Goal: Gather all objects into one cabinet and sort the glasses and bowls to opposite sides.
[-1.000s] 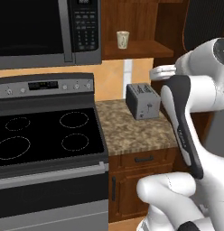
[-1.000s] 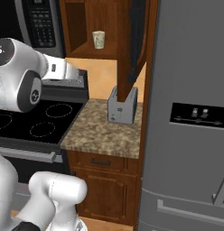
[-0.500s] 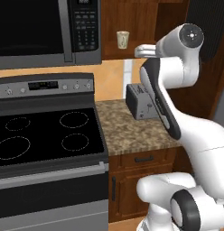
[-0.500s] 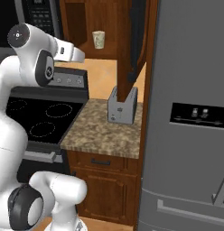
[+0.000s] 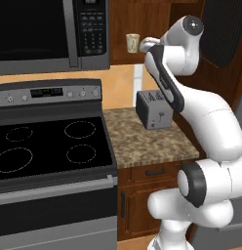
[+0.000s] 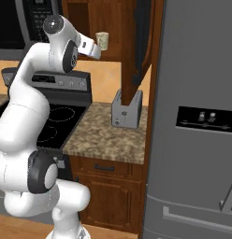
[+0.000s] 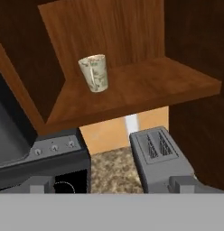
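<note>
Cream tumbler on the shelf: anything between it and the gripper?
Nothing visible. The cream tumbler stands alone on the wooden shelf, with open air toward the gripper, whose jaws are open. The toaster sits below, on the counter.

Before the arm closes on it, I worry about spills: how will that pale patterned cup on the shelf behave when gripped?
The cup looks small and empty, so probably light. It narrows toward its base, so a sideways nudge might tip it on the shelf. Its smooth walls could slip in the open tool unless gripped squarely.
</note>
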